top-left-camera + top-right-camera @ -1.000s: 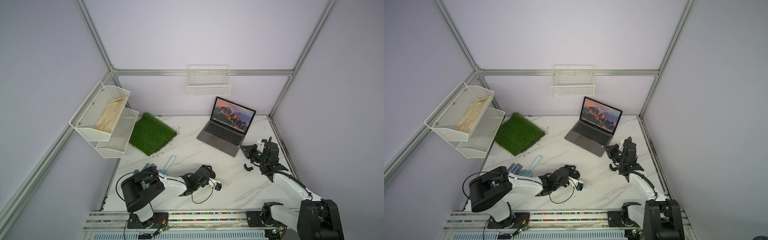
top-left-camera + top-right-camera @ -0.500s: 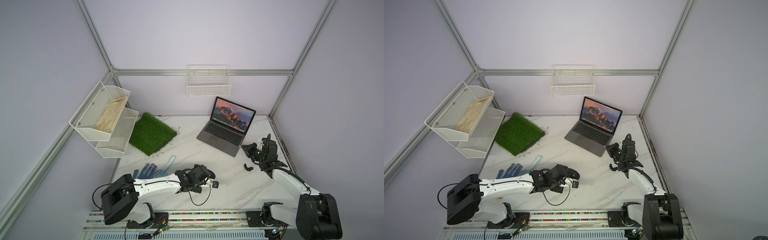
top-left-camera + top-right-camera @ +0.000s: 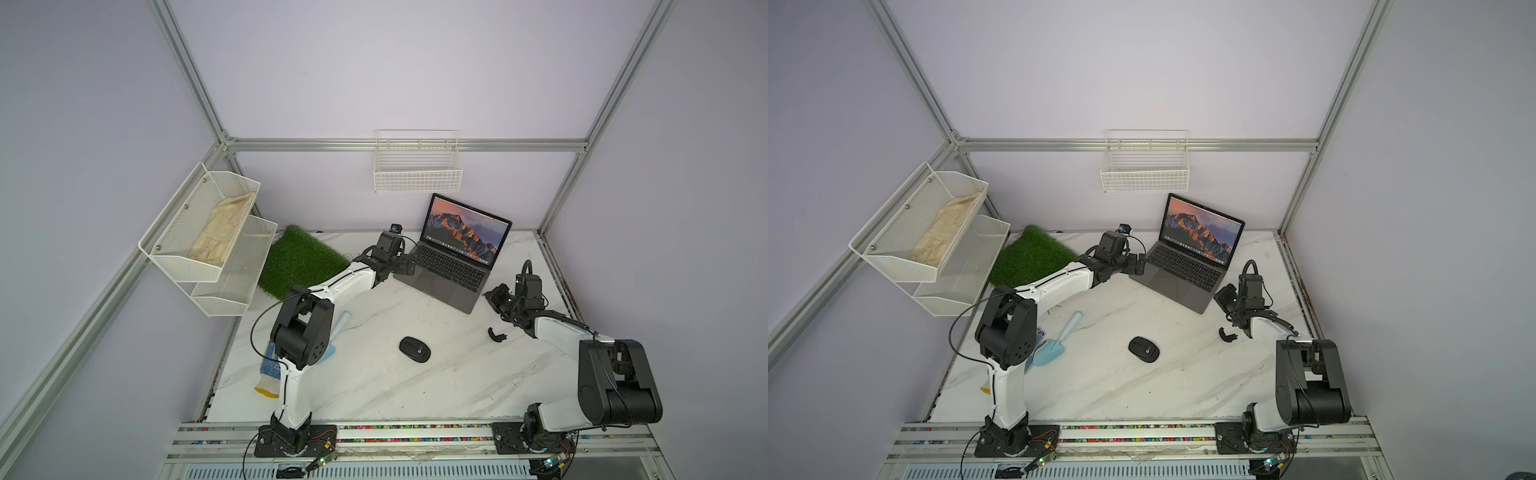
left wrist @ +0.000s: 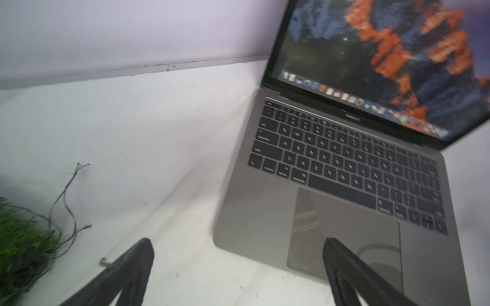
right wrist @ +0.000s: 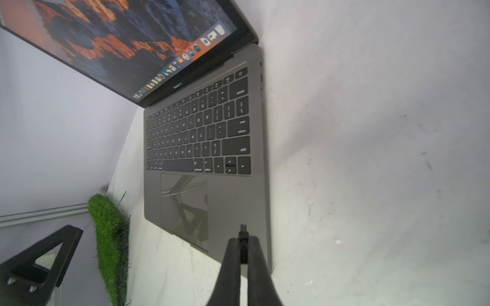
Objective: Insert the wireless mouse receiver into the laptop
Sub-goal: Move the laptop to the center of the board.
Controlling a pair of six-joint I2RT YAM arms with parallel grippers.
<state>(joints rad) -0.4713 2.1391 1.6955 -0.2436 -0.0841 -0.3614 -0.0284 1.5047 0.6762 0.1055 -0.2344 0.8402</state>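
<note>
The laptop (image 3: 449, 270) (image 3: 1183, 272) stands open at the back of the marble table, its screen showing an orange mountain. My right gripper (image 5: 243, 239) (image 3: 489, 296) is shut on the wireless mouse receiver (image 5: 243, 230), a tiny dark stub poking out past the fingertips. It hovers just off the laptop's right front corner (image 5: 238, 212), with the side edge running away ahead. My left gripper (image 4: 237, 242) (image 3: 405, 266) is open and empty. It straddles the laptop's left front corner (image 4: 254, 225), one finger over the trackpad and one over the table.
A black oval mouse (image 3: 414, 349) lies mid-table, and a black half-round cover piece (image 3: 495, 335) lies beside my right arm. A green grass mat (image 3: 301, 259) lies left of the laptop. A blue trowel (image 3: 1059, 338) and a glove (image 3: 270, 370) lie near my left arm's base. White shelves (image 3: 208, 237) and a wire basket (image 3: 417, 166) hang on the walls.
My left arm has swung from the front of the table up to the laptop's left front corner. Its jaws have opened, and the mouse lies free on the table. My right gripper has moved lower and a little sideways.
</note>
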